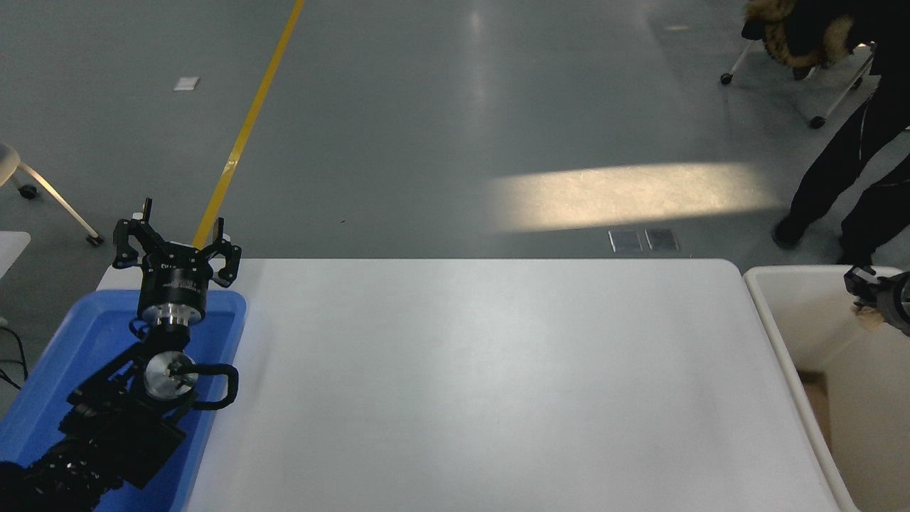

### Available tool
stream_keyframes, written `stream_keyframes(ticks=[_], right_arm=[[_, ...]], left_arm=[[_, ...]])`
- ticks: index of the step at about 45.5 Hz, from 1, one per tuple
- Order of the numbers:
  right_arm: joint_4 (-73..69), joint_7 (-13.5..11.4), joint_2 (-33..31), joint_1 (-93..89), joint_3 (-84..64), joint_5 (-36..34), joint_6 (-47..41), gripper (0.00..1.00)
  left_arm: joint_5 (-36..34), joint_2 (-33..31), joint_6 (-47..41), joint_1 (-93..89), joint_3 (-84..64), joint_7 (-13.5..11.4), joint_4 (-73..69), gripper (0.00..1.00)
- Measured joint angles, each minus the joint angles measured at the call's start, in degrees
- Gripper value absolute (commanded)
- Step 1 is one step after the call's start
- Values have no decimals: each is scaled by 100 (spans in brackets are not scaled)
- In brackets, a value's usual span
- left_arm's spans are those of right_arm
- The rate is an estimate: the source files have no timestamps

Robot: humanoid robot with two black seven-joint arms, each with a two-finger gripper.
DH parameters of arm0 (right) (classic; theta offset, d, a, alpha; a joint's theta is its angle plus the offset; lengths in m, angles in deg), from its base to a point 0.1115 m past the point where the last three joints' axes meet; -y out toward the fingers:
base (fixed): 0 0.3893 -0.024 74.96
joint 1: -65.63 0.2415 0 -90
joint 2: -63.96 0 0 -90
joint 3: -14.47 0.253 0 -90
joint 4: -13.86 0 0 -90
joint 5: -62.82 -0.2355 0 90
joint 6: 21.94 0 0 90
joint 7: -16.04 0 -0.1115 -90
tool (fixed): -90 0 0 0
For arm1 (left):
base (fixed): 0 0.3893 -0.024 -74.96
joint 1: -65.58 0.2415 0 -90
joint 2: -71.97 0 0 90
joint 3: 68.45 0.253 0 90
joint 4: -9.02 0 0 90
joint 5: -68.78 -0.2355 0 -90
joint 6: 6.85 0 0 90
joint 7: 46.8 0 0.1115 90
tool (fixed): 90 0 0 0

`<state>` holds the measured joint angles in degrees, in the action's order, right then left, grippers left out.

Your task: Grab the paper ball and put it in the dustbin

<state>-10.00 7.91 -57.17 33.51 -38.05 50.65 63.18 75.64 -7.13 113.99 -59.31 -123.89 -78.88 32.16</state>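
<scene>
The cream-white dustbin stands at the table's right end, cut off by the picture's right edge. My right gripper shows only as a small black part at the right edge, over the dustbin's open top. A tan bit of the paper ball shows just under its fingers, still held; the rest is out of view. My left gripper is open and empty, parked over the far end of the blue tray at the lower left.
The white table lies between the tray and the dustbin. A person in dark clothes stands on the floor just beyond the dustbin. Wheeled chairs stand at the top right and far left. A yellow floor line runs behind the table.
</scene>
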Motion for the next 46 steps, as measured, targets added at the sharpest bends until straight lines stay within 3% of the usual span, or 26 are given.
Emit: stream_keyframes(ticks=[3, 4, 7, 10, 11, 46], right_arm=[[577, 2, 219, -495, 258, -44, 33, 0], [726, 1, 276, -626, 324, -58, 38, 4], [1168, 0, 468, -1027, 515, -87, 62, 35], [1506, -1, 621, -1340, 653, -109, 98, 88], [1579, -1, 664, -1422, 687, -117, 103, 99], [2323, 5, 1182, -2278, 1002, -179, 479, 100]], left_arm=[[-2, 0, 0, 0, 0, 0, 1, 99], [0, 0, 0, 0, 0, 0, 0, 99], [0, 0, 0, 0, 2, 0, -1, 99], [0, 1, 0, -1, 3, 0, -1, 99], [0, 1, 0, 0, 3, 0, -1, 99], [5, 0, 0, -1, -1, -3, 1, 99]])
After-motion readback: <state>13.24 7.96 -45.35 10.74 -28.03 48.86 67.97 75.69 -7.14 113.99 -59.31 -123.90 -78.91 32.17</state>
